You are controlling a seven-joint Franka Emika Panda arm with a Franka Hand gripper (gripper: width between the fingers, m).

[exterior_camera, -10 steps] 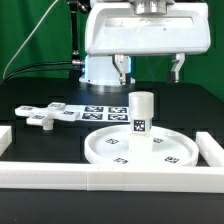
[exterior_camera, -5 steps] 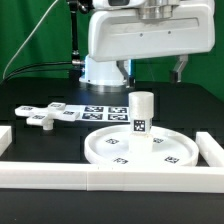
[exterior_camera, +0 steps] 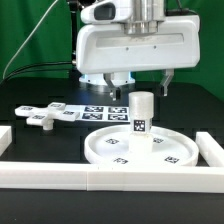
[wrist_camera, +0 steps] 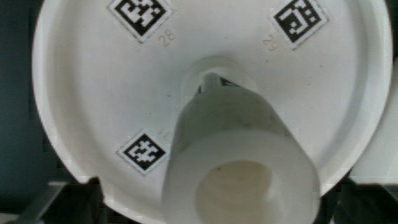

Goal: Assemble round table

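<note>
On the black table [exterior_camera: 40, 148] before a green backdrop [exterior_camera: 20, 20], the cylinder leg [exterior_camera: 141, 118] stands upright on the round disc [exterior_camera: 105, 152]; the released, empty end effector [exterior_camera: 142, 82] above it is probably best centred on the leg before being lowered.

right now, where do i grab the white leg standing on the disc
Grip the short thick white plastic cylinder leg near its top, from straight above: it stands upright on the large white rimmed round disc, sides free, and the open hand is over it.
</note>
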